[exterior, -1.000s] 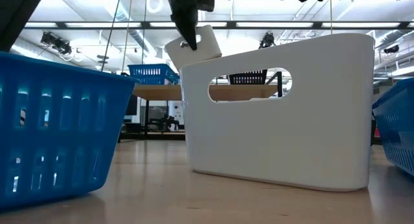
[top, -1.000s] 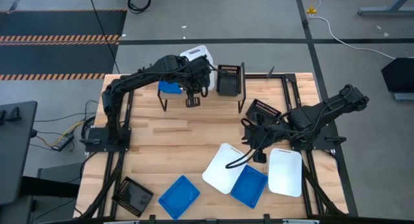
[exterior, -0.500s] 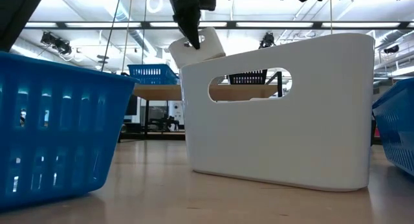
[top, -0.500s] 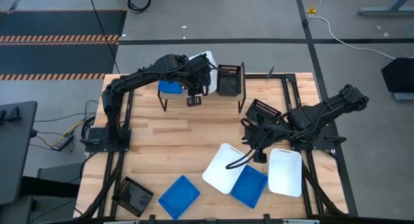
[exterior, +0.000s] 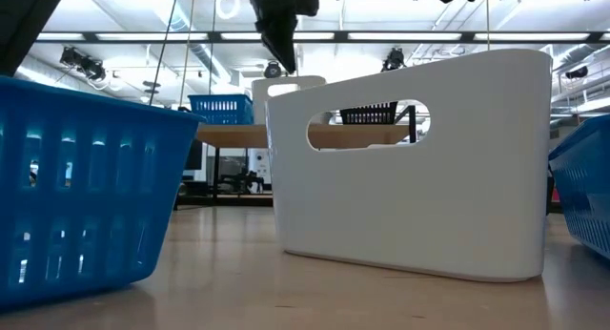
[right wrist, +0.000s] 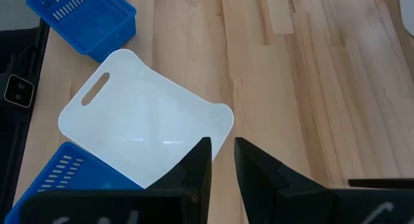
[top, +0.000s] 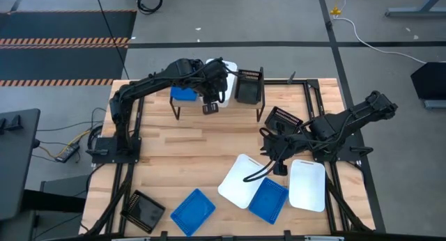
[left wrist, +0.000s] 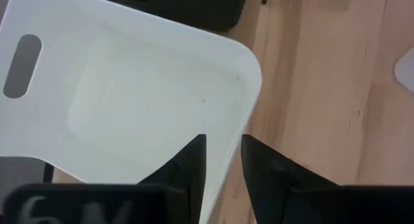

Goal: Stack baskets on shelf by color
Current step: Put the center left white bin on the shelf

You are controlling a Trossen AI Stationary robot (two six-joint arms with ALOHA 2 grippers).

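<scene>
Shelf: it stands at the far side of the table; a blue basket sits at one end of it and a black basket at the other.
White basket: the left gripper has let go of it at the middle of the shelf, between the blue and the black one.
Loose baskets: two white baskets and two blue ones lie at the near side of the table, a black one at the near left corner, another black one by the right arm.
Progress: early, by my reading; one basket of each colour is at the shelf and six are left to stack.
Left arm: stretched far across to the shelf, its fingers parted around the white basket's rim, one inside the wall and one outside.
Right arm: waits mid-table, right gripper just above a white basket's corner, fingers close together with a narrow gap, holding nothing.
</scene>
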